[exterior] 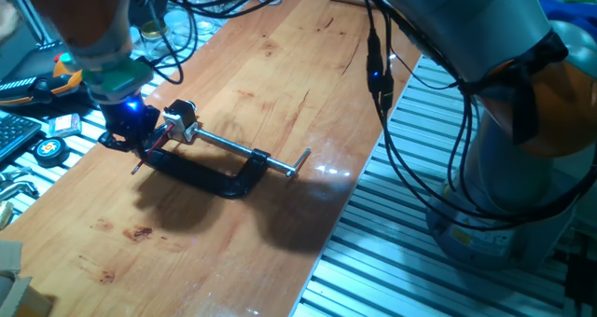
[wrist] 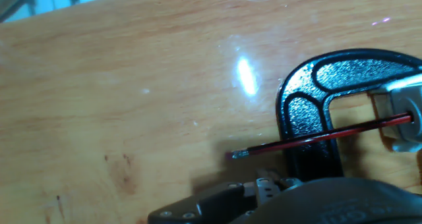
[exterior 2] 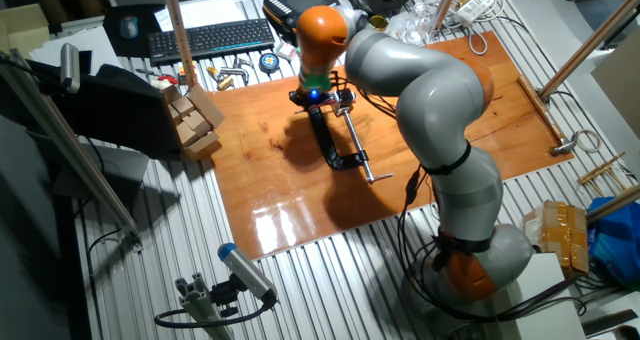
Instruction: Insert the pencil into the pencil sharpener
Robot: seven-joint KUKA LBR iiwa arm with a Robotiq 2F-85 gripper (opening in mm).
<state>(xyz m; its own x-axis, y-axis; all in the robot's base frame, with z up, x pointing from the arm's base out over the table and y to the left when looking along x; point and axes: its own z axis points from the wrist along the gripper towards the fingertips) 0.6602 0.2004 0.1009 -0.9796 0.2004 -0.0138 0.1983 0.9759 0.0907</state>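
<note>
One arm reaches over the wooden bench (exterior: 280, 93), its gripper (exterior: 131, 135) low at the clamp's (exterior: 210, 177) fixed end. In the hand view the red pencil (wrist: 316, 137) lies nearly level across the black clamp (wrist: 310, 112) frame, its dark end pointing left over bare wood and its right end meeting the silver-white sharpener (wrist: 405, 118) at the picture's right edge. Whether it has entered there cannot be told. In the fixed view the sharpener (exterior: 182, 119) stands just beside the gripper, and the pencil (exterior: 149, 154) slants down to the left. How wide the fingers are parted cannot be told, but they do not grip the pencil.
</note>
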